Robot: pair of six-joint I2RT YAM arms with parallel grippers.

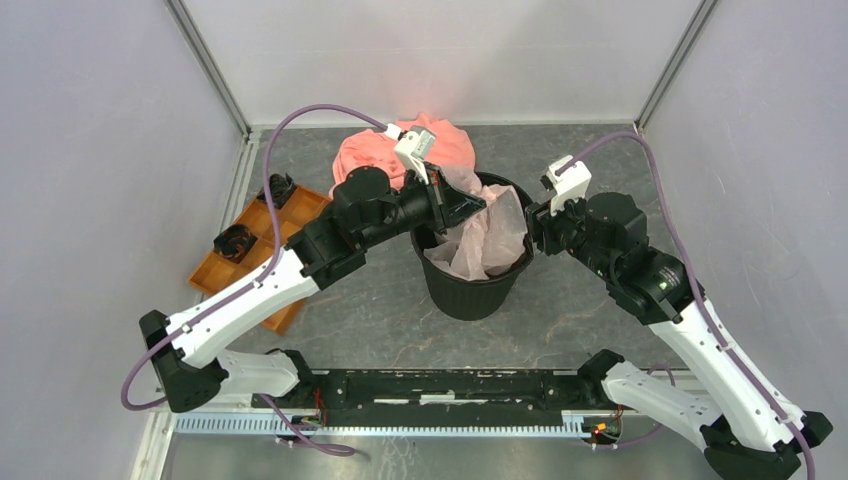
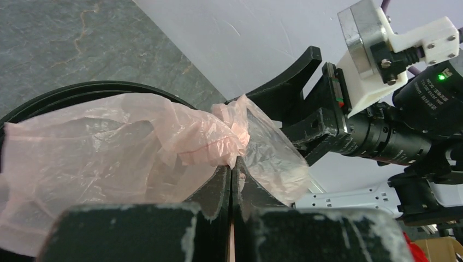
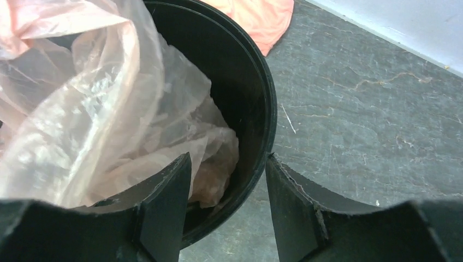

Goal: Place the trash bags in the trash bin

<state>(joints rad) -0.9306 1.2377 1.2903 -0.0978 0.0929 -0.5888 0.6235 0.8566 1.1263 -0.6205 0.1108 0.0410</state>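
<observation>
The black trash bin stands mid-table. The pale pink trash bag hangs partly inside it and bunches above its rim. My left gripper is over the bin's back left rim, shut on a gathered fold of the bag; in the left wrist view the gripper pinches the bag above the bin rim. My right gripper is open at the bin's right side. In the right wrist view the gripper straddles the bin rim, one finger inside by the bag, one outside.
A salmon-orange cloth lies behind the bin and shows in the right wrist view. An orange compartment tray with two black items sits at the left. Grey walls enclose the table on three sides.
</observation>
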